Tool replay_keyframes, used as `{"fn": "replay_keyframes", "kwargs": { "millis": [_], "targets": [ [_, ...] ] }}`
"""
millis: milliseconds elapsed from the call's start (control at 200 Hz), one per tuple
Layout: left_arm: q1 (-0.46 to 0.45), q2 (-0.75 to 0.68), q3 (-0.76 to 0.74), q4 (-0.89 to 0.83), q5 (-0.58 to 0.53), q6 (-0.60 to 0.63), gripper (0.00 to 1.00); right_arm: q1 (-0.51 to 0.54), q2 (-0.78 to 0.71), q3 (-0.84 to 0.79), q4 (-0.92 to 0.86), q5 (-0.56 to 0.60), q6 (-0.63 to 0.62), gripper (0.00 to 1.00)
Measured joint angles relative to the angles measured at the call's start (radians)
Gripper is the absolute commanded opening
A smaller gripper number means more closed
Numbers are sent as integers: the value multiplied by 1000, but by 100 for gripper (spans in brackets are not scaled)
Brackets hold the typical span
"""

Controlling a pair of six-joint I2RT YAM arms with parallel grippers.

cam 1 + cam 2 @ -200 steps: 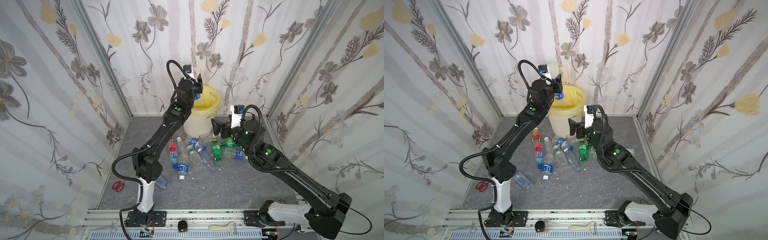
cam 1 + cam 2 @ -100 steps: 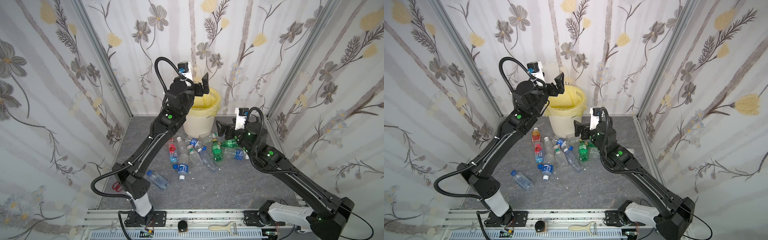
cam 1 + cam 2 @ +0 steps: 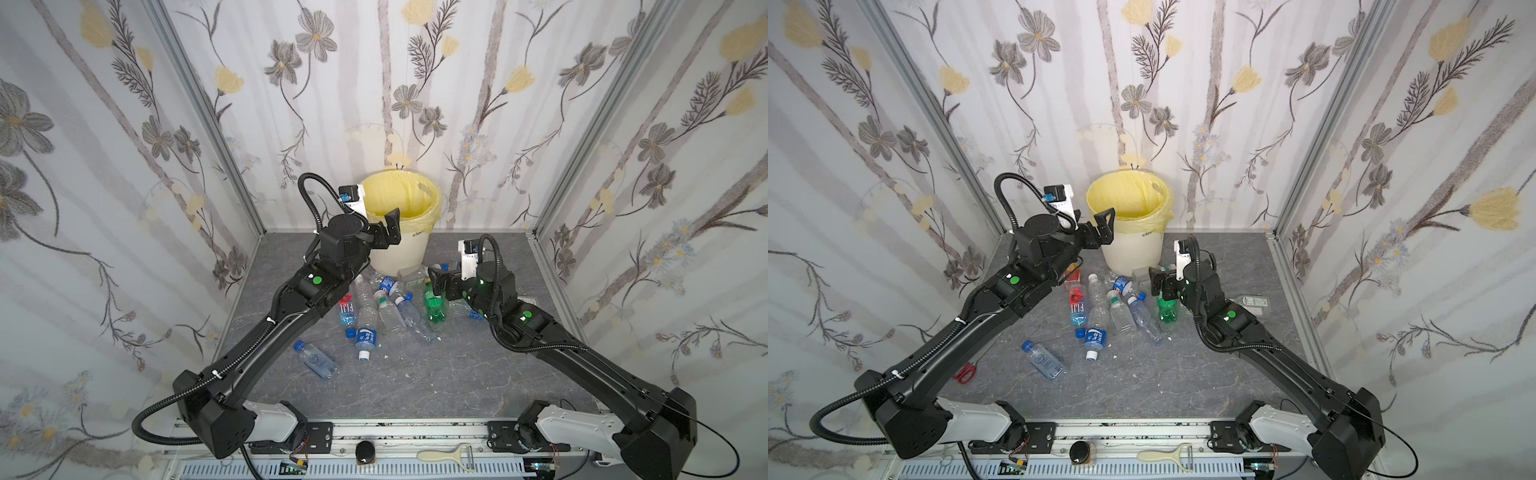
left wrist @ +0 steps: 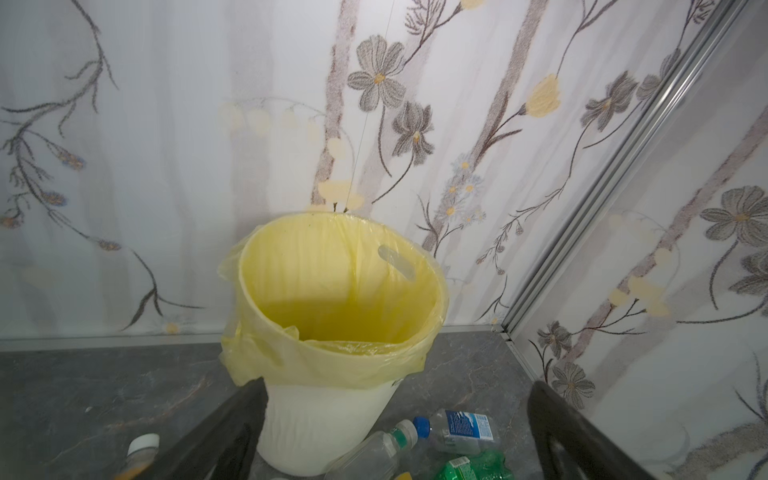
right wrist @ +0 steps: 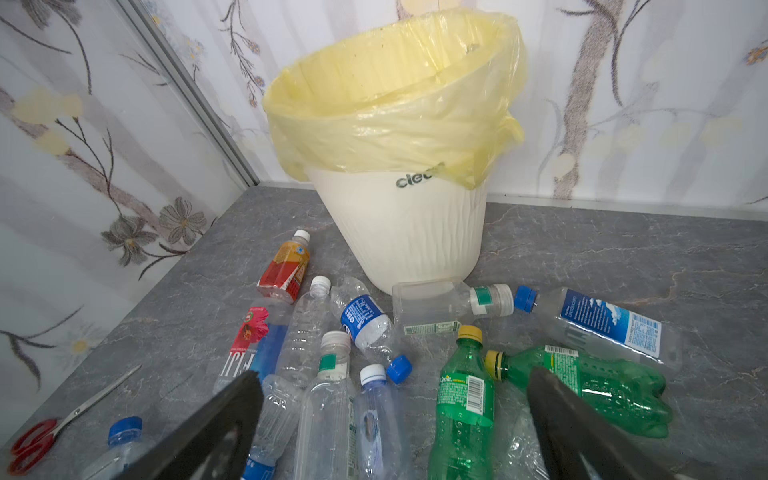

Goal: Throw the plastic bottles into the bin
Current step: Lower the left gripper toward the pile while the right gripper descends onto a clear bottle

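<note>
Hovering empty: you are running both arms unloaded while most of the plastic bottles (image 3: 376, 309) are lying on the grey floor (image 3: 415, 382); this is looking like a pick-up step.
Bin: the bin (image 3: 401, 259) is standing upright at 12 o'clock against the back wall (image 3: 374, 83), its yellow liner (image 3: 430, 218) folding over the rim; its contents are not showing.
Bottles: they are lying on their sides in a heap just at the bin's 6 o'clock; a lone bottle (image 3: 316, 360) is lying apart at the heap's 7 o'clock.
Left gripper: the left gripper (image 3: 384, 230) is hanging at rim height beside the bin's 7 o'clock side, jaws spread wide and gripping nothing, its arm stretching long from the 7 o'clock base.
Right gripper: the right gripper (image 3: 437, 284) is hovering low at the heap's 3 o'clock edge, jaws spread and empty, its arm reaching in from 5 o'clock.
Next move: you are probably needing to lower the right gripper over the green Sprite bottle (image 5: 463, 409), straddling its body crosswise before closing.
Risk: neighbouring bottles are crowding it, so a slanted descent is likely nudging them.
</note>
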Motion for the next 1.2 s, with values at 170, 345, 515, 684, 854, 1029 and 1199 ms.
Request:
{"fn": "replay_keyframes", "kwargs": {
  "millis": [170,345,515,684,854,1029,1199],
  "targets": [
    [5,-56,-118,-67,-23,-49,100,33,1,-73,3,-9,3,100],
    [18,-102,-239,-125,-23,-109,100,88,31,-141,1,-24,18,100],
    [23,-122,-314,-128,-23,-185,100,113,79,-203,17,-42,47,100],
    [29,-129,-360,-130,-22,-261,100,119,153,-250,16,-64,66,97],
    [49,-126,-380,-129,0,-317,100,122,222,-254,27,-88,71,91],
    [72,-122,-428,-127,26,-376,100,123,271,-254,53,-100,72,89],
    [82,-118,-452,-128,53,-375,100,123,335,-254,60,-106,79,86]
  ]
}}
